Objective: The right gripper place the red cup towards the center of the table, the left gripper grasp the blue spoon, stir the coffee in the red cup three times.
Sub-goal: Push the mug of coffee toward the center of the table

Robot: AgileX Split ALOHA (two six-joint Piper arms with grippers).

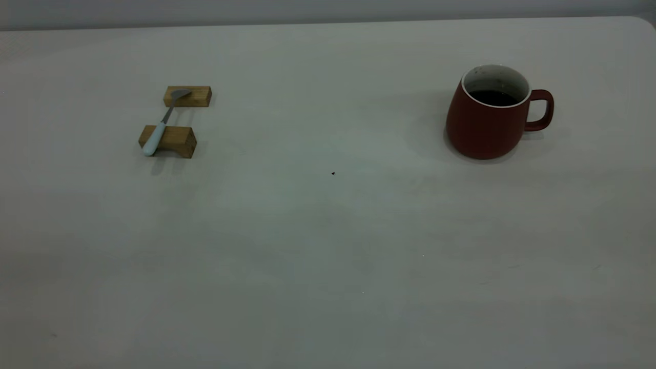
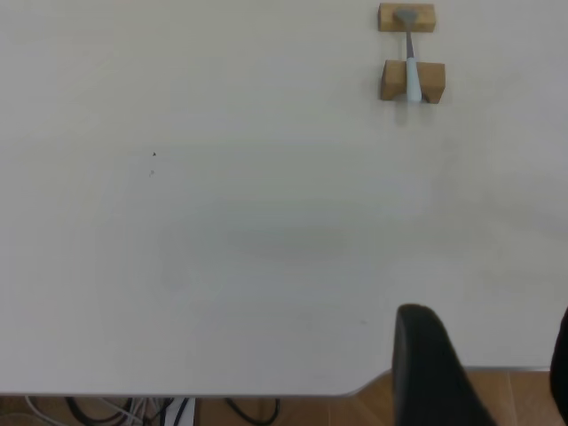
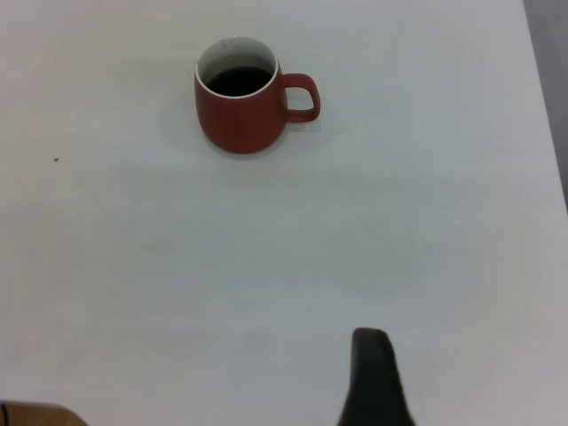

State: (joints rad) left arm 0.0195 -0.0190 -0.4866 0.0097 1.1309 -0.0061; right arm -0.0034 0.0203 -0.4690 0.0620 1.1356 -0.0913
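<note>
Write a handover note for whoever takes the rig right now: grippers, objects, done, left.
Left gripper: held back at the table edge, far from the spoon, holding nothing.
Right gripper: held back, short of the cup, holding nothing.
Squat dark-red ceramic cup: upright on the off-white table's right side, dark coffee inside, handle pointing right.
Pale-blue-handled metal spoon: resting across two small wooden blocks, left side.
Done: nothing.
Left: centre cup, grasp spoon, stir three times.

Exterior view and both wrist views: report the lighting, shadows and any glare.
Exterior view: dim, even light; the red cup throws a faint shadow leftward on the table; no glare. Left wrist view: brighter; short soft shadow under the blue spoon and wooden blocks. Right wrist view: bright, no glare on the coffee.
</note>
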